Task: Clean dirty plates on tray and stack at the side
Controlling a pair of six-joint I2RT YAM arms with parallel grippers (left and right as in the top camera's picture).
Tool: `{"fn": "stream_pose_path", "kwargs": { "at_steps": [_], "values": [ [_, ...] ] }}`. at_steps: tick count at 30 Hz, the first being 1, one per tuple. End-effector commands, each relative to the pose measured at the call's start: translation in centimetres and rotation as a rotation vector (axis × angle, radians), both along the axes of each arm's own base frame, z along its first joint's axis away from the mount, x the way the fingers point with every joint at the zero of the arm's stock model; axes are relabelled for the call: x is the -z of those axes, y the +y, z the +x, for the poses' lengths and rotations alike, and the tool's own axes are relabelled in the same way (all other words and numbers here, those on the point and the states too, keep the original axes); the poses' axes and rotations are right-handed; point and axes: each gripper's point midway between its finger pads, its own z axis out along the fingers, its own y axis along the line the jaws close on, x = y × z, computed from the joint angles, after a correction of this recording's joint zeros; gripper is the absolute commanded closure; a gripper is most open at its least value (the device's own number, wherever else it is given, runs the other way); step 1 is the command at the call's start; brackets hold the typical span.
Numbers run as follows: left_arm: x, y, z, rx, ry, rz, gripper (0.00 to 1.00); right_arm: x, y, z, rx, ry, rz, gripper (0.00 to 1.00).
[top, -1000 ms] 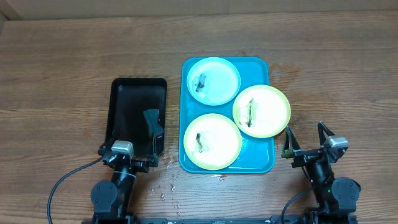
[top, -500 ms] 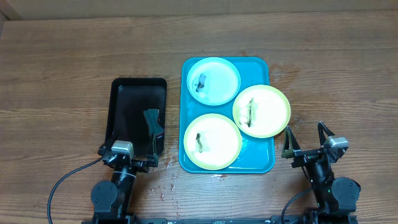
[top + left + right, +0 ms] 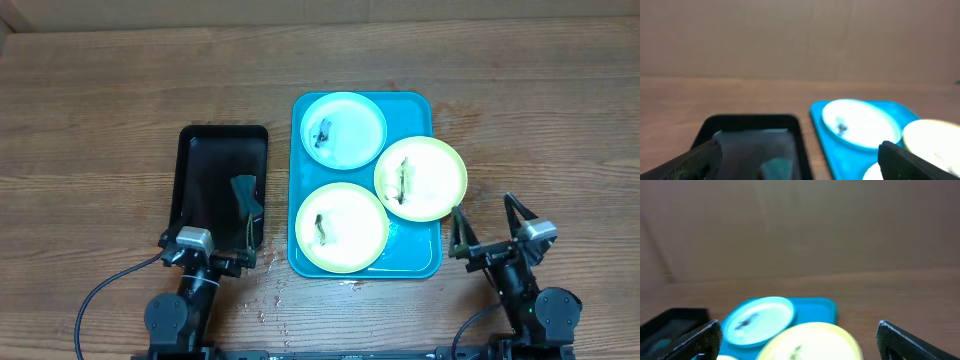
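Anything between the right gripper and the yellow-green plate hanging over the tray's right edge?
Nothing visible: only bare wooden table lies between the open right gripper and that plate.

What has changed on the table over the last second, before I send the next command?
The right gripper, open and empty, shifted slightly to its left, toward the large turquoise plastic tray. Nothing was grasped or released. The round mint-blue plastic plate, the two yellow-green plates, the black rectangular tray and the open left gripper stayed as they were.
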Motion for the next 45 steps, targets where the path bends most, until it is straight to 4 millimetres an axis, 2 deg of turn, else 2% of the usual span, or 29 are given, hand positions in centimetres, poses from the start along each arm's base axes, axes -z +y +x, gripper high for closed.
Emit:
{"fn": "stream_pose_path", "kwargs": {
  "at_steps": [1, 6, 10, 12, 18, 23, 25, 27, 29, 33, 35, 37, 41, 45],
  "values": [
    [-2.2, -1.3, -0.7, 0.082, -0.034, -0.061, 0.00, -2.5, 2.2, -1.4, -0.138, -0.056, -0.009, 0.00],
    [-6.1, -1.6, -1.6, 0.098, 0.001, -0.059, 0.00, -7.5, 2.3, -2.8, -0.140, -0.045, -0.021, 0.00],
    [-8.9, -1.6, -1.7, 0.095, 0.146, -0.054, 0.00, -10.1, 2.3, -2.7, -0.142, 0.117, -0.005, 0.00],
    [-9.7, -1.6, -1.6, 0.093, 0.250, -0.059, 0.00, -10.3, 2.3, -2.1, -0.142, 0.276, 0.011, 0.00],
    [-11.1, -1.6, -0.7, 0.081, 0.594, -0.075, 0.00, -9.2, 2.3, 0.3, -0.148, 0.696, 0.061, 0.00],
    [-10.6, -1.7, 0.7, 0.079, 0.773, -0.085, 0.00, -8.5, 3.4, 3.4, -0.208, 0.845, 0.146, 0.00],
    [-9.9, -2.0, 1.2, 0.085, 0.825, -0.117, 0.00, -7.9, 4.5, 4.1, -0.277, 0.883, 0.179, 0.01],
    [-8.9, -2.5, 1.3, 0.110, 0.883, -0.144, 0.00, -6.5, 5.4, 4.1, -0.331, 0.962, 0.212, 0.13],
    [-7.5, -2.3, 1.5, 0.108, 0.938, -0.113, 0.01, -4.0, 6.2, 3.5, -0.343, 1.074, 0.194, 0.19],
    [-3.4, 0.3, 1.8, -0.076, 1.110, -0.098, 0.24, 0.8, 8.2, 1.2, -0.348, 1.261, 0.069, 0.24],
    [-0.9, 1.2, 1.9, -0.171, 1.200, -0.119, 0.26, 2.8, 9.1, 0.1, -0.332, 1.329, 0.007, 0.25],
    [1.7, 1.1, 2.4, -0.178, 1.268, -0.108, 0.29, 4.5, 9.6, -0.8, -0.284, 1.382, -0.036, 0.28],
    [7.3, 0.1, 4.1, -0.159, 1.365, -0.069, 0.35, 6.5, 10.1, -1.5, -0.215, 1.401, -0.105, 0.34],
    [11.7, 0.4, 5.7, -0.251, 1.432, -0.018, 0.43, 7.0, 11.1, -2.0, -0.248, 1.387, -0.140, 0.38]
  ]
}}
